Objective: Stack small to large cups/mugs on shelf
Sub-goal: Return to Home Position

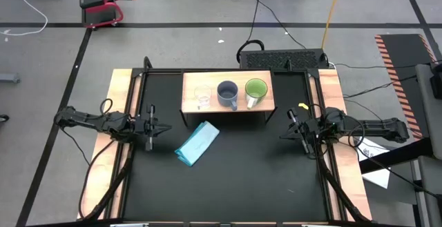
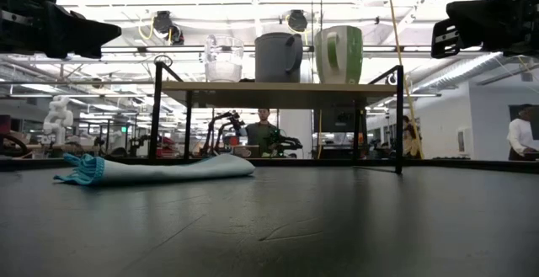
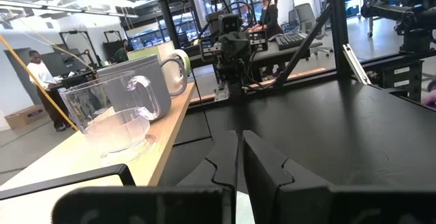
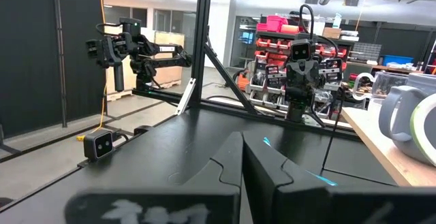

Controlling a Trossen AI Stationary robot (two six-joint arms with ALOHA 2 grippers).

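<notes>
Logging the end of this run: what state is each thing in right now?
clear glass cup: upright on shelf, left of row.
grey-blue mug: upright on shelf, middle.
lime-green mug: upright on shelf, right.
shelf: carries all three.
light blue cloth: folded, on the table.
left gripper: shut, empty, table's left.
right gripper: shut, empty, table's right.

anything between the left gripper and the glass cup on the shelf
Nothing visible. Only bare table lies between the left gripper and the glass cup on the shelf; the blue cloth lies off to the side.

Left hand (image 1: 164,127) and right hand (image 1: 284,134) hover closed.
</notes>
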